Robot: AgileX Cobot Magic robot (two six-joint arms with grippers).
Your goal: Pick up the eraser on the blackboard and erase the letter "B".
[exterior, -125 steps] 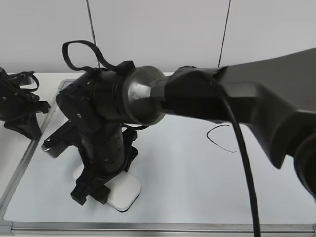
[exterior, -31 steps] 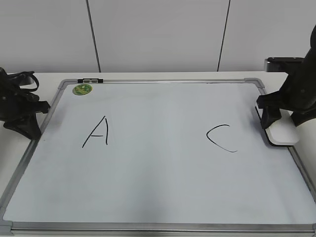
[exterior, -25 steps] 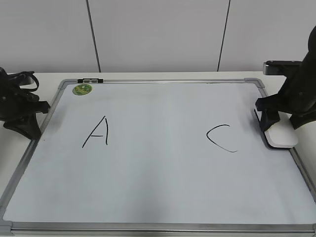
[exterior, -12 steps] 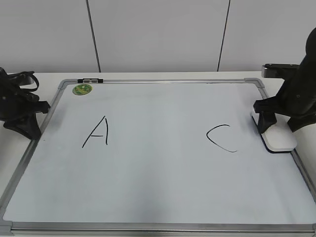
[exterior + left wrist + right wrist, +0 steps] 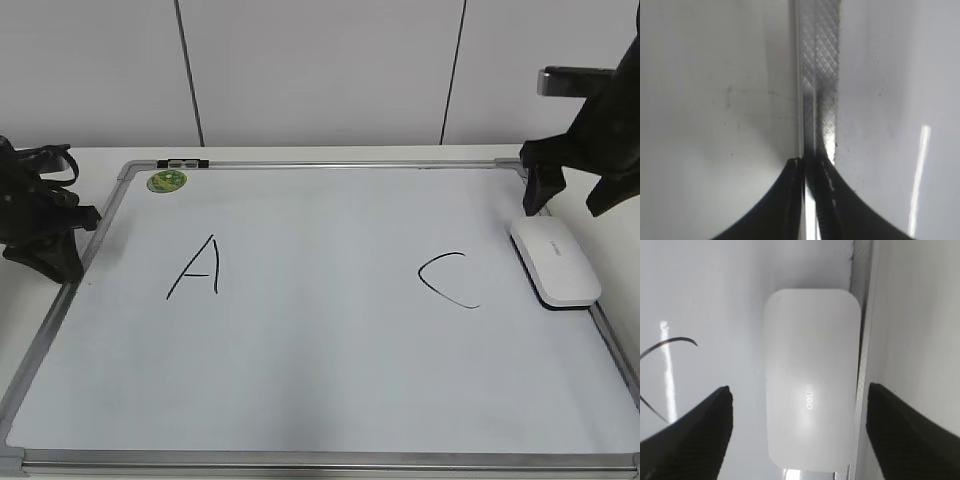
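Plain pale room, table set against a panelled wall.
A light grey wall point(image 5: 320, 70) fills the far side, split by two thin dark vertical seams point(image 5: 187, 70), one left and one right. A white tabletop point(image 5: 100, 158) meets its base. Lighting is soft and even, with faint glare streaks on near surfaces.

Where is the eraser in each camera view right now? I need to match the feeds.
Exterior view: the eraser lies flat at the blackboard's right edge, right of the letter C.
Left wrist view: not in it.
Right wrist view: centre, between the open right gripper's fingers.
Shared landmark: the letter C and the frame strip beside the eraser.
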